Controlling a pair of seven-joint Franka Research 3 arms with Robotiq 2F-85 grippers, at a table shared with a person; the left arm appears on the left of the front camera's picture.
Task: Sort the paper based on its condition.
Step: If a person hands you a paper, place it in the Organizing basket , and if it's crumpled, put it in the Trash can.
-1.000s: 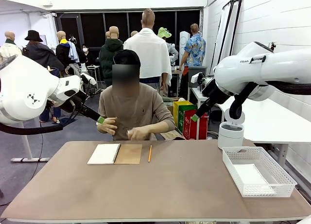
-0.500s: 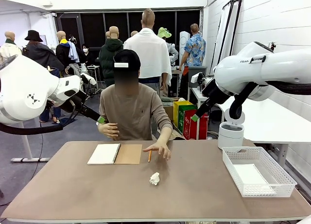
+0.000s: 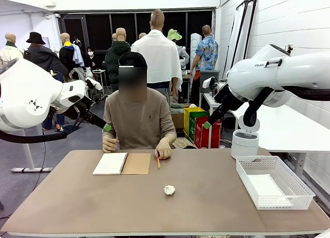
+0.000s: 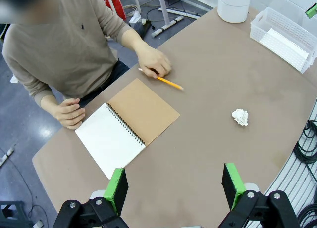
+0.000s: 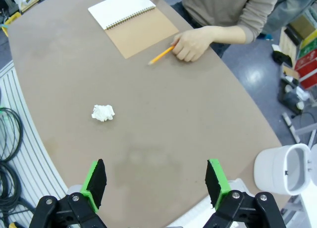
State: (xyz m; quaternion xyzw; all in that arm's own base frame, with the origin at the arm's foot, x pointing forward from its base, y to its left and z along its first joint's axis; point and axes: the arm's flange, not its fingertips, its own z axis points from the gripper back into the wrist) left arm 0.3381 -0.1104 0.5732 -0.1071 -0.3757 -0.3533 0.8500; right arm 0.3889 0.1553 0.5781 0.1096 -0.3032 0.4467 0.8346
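A crumpled ball of white paper (image 3: 169, 189) lies on the brown table (image 3: 206, 207), in front of the pencil. It sits ahead and to the right in the left wrist view (image 4: 240, 116) and ahead to the left in the right wrist view (image 5: 103, 112). A flat white sheet (image 3: 265, 186) lies inside the white basket (image 3: 301, 189) at the right. My left gripper (image 4: 175, 186) hangs open high above the near left of the table. My right gripper (image 5: 155, 182) is open too, raised over the right side. Neither holds anything.
A person sits at the far side, one hand (image 3: 164, 153) on an orange pencil (image 3: 158, 162), the other (image 3: 108, 143) by the open spiral notebook (image 3: 122, 163). A white round bin (image 3: 244, 143) stands behind the basket, on the table's far right corner.
A second ago the person held the paper in both hands. It was then dropped on the table and rolled slightly right. The hand drew back to the pencil. Both arms stayed still.
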